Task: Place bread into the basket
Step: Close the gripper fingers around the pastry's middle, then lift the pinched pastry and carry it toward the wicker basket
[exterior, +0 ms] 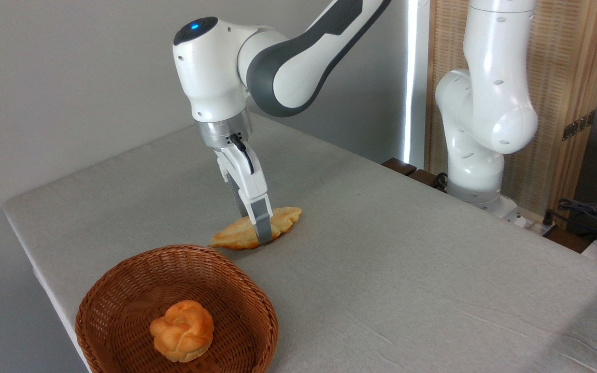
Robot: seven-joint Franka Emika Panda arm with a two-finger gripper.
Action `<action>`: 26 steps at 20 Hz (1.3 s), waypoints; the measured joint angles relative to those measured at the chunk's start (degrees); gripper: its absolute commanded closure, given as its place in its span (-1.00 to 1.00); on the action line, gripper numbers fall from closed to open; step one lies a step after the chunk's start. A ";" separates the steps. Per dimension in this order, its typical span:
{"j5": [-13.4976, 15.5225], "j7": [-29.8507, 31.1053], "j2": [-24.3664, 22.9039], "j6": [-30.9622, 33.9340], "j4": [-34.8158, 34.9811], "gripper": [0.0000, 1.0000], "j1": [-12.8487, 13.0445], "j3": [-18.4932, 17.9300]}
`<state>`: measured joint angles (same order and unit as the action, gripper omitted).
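Golden ridged bread point(257, 231), brown woven basket point(122, 290), orange-golden bun point(182, 330), seemingly grey cloth-textured table point(407, 259)

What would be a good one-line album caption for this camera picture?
Gripper straddling the leaf-shaped bread on the table, beside the basket holding a knotted bun.

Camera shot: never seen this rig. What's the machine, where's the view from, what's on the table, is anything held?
One fixed camera looks down across a grey table from a front corner. The white jointed machine is a robot arm based at the far right. Its two-finger gripper is down at the middle of a long flat bread that lies on the table; one finger shows in front of the loaf, the other on its far side, but grip is unclear. Nearer the camera sits a wicker basket holding a round bun.
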<state>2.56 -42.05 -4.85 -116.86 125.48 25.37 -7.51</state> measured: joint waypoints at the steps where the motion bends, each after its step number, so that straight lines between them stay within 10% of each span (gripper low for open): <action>1: 0.00 0.00 0.02 0.00 0.00 -0.35 0.03 0.06; 6: 0.00 0.00 0.52 0.00 0.02 0.45 0.81 0.38; 26: -0.15 -0.01 0.29 1.20 -3.47 0.42 0.83 0.30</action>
<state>2.41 -42.06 -4.56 -115.66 122.00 26.20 -7.21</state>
